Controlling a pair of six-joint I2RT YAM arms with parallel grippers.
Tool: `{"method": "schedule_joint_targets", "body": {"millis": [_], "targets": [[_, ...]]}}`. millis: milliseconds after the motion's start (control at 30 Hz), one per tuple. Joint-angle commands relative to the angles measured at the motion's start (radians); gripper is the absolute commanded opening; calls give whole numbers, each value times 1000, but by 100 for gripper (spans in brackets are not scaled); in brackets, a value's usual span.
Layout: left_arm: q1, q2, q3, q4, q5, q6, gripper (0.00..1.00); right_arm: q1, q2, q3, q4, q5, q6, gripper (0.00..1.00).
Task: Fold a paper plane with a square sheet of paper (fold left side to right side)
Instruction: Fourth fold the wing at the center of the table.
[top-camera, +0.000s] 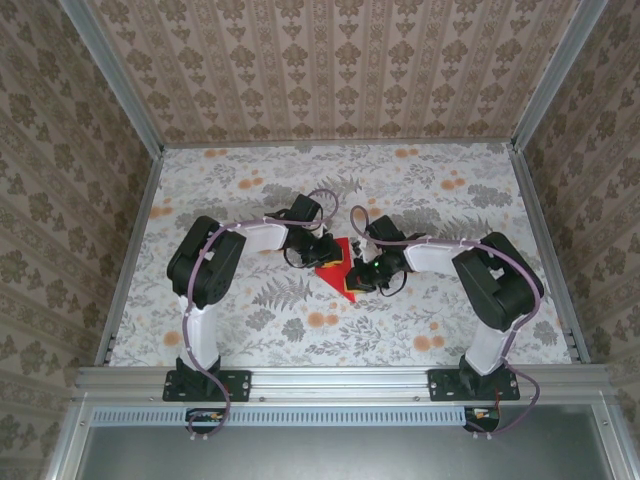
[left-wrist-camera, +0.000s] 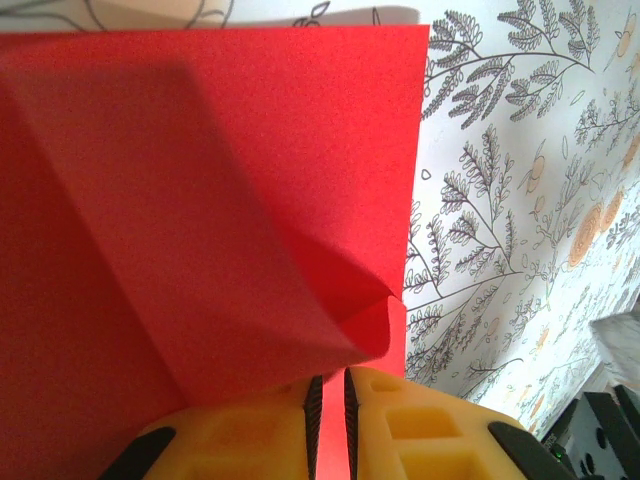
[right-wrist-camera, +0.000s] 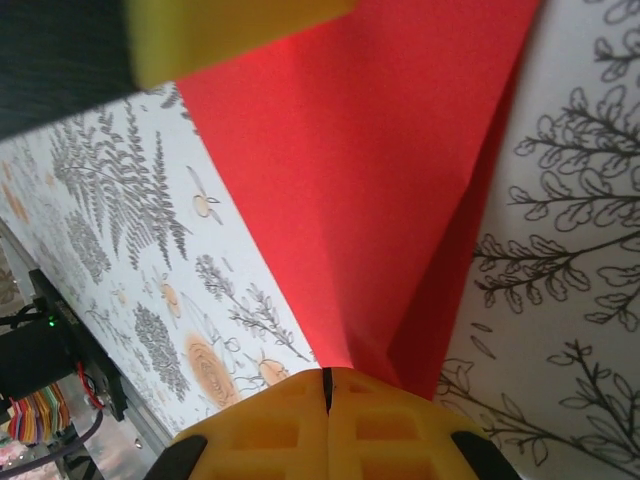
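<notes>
The square sheet of paper (top-camera: 333, 278) lies close to the centre of the patterned tabletop (top-camera: 430, 200), partly folded, showing as a red wedge whose tip points toward the tabletop's near edge. Both arms reach in to the tabletop's centre and meet over the sheet. The left gripper (top-camera: 322, 252) stands on the centre's left and far side, the right gripper (top-camera: 358, 275) on its right and nearer side. In the left wrist view the left gripper (left-wrist-camera: 328, 410) has its yellow fingers (left-wrist-camera: 240, 435) drawn nearly together, with a thin strip of red showing in the slit between them: it is not clamped on the sheet (left-wrist-camera: 200, 200), whose creased flap rises clear of the tabletop (left-wrist-camera: 520, 200). In the right wrist view the right gripper (right-wrist-camera: 327, 390) has its jaws fully together, and the sheet (right-wrist-camera: 370, 180) narrows along a crease into their seam; it appears pinched there, though the contact itself is hidden. A yellow finger (right-wrist-camera: 230, 30) of the left gripper shows at the sheet's far edge above the tabletop (right-wrist-camera: 580, 200).
</notes>
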Motion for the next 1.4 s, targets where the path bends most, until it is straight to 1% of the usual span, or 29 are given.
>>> {"method": "schedule_joint_targets", "body": {"millis": [0, 233, 433, 600, 733, 900, 933, 1167, 1367], "targets": [[8, 19, -5, -55, -60, 23, 18, -2, 22, -2, -5, 35, 4, 6], [12, -5, 11, -54, -56, 45, 20, -4, 51, -24, -56, 86, -7, 5], [10, -101, 15, 14, -22, 89, 26, -21, 71, -86, -30, 92, 22, 1], [-10, -162, -17, 32, 22, 128, 26, -31, 77, -100, -25, 86, 16, 0], [-40, -186, -76, 50, 41, 126, 25, -34, 79, -95, -37, 87, 5, 0], [-61, -169, -131, 98, 42, 96, 19, -33, 79, -90, -43, 89, -1, 0], [-64, -163, -140, 110, 71, 89, 19, -33, 79, -89, -45, 90, -4, 0], [-73, -121, -149, 153, 85, 75, 17, -34, 82, -81, -68, 101, -18, 0], [-73, -85, -142, 153, 67, 77, 17, -34, 85, -72, -93, 113, -30, 0]]}}
